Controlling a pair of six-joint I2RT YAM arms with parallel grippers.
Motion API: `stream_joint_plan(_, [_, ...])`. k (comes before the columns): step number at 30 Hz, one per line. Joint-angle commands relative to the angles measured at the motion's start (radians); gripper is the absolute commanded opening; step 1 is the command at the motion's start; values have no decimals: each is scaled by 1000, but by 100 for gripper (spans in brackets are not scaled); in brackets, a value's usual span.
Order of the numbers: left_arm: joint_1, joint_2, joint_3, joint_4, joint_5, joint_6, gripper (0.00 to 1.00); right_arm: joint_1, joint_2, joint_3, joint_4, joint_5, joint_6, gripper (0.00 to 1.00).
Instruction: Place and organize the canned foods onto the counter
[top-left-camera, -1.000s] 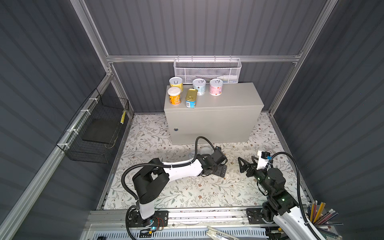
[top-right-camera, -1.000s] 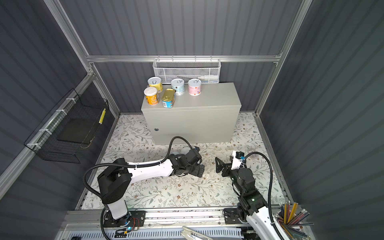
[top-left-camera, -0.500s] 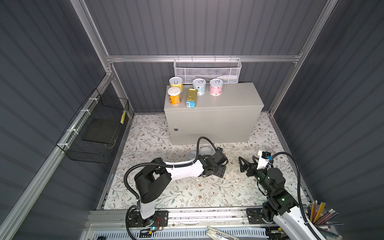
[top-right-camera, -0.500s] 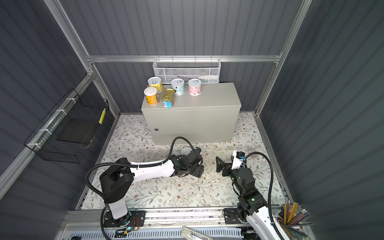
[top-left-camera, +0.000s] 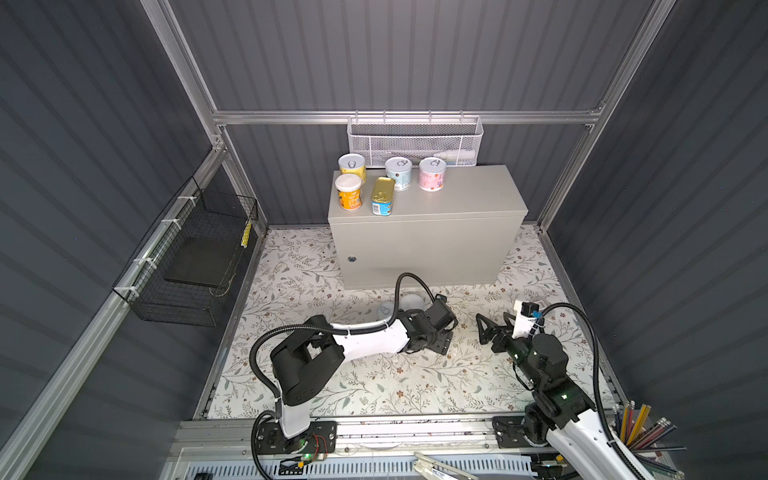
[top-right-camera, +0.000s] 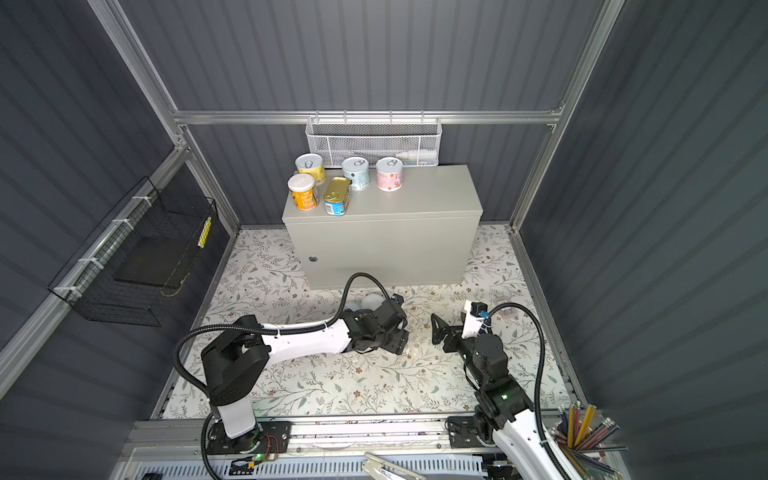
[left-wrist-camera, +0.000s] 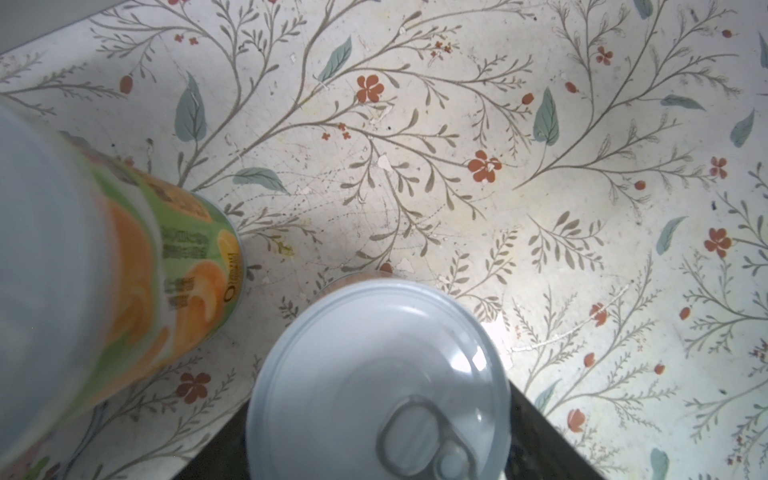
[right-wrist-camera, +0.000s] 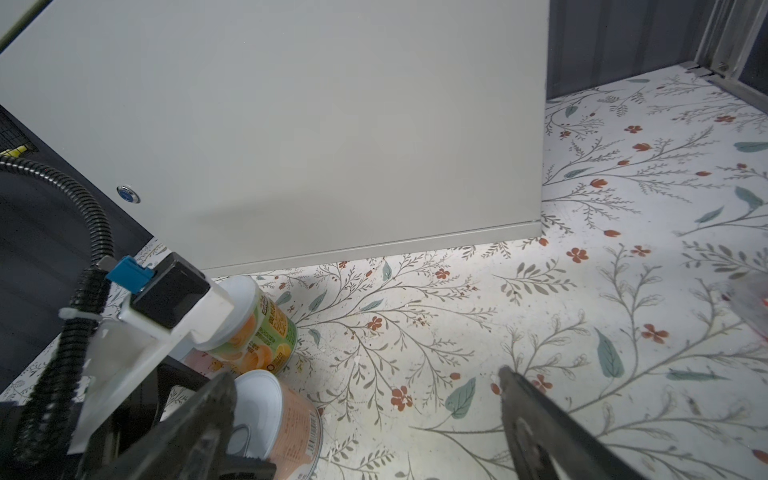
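Looking down in both top views, we are seeing five of the canned foods standing upright on the left part of the counter (top-left-camera: 469, 199). A yellow can (top-left-camera: 352, 165), a blue can (top-left-camera: 399, 172) and a pink can (top-left-camera: 432, 173) are lining the back edge. An orange can (top-left-camera: 349, 194) is standing nearer the front, with a gold-topped tin (top-left-camera: 382, 195) just beside it.

Three more are standing on the floral floor (top-left-camera: 374, 386) in front of the counter. We are finding the left gripper (top-left-camera: 436, 341) down low over one of them, a peach-labelled can (left-wrist-camera: 374, 374) with a pull-tab lid. In the left wrist view its dark fingers (left-wrist-camera: 540, 453) are sitting against both sides of the lid. It appears to be clamped on that can, though the contact is falling at the very edge of the picture.

A green-and-orange can (right-wrist-camera: 253, 328) with a white lid is standing just beside the gripped one, toward the counter. A third can (top-left-camera: 384, 309) is showing only its lid past the left arm (top-left-camera: 365, 345).

The right gripper (top-left-camera: 492, 322) is hovering near the floor, apart from the left one. Its jaws are spreading wide, with floor and the peach-labelled can showing between them.
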Motion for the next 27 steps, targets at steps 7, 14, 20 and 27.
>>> stream_joint_plan(7, [-1,-86,-1,32,31,-49,55,-2,2,-7,25,-12,6,99])
stream_joint_plan(14, [-1,-141,-1,27,24,-58,55,-2,0,-7,23,-14,5,99])
stream_joint_plan(20, [15,-186,2,-9,34,-49,55,-3,2,-7,21,-15,0,99])
stream_joint_plan(27, [89,-283,-77,7,73,-65,54,-2,2,-9,31,-32,7,99])
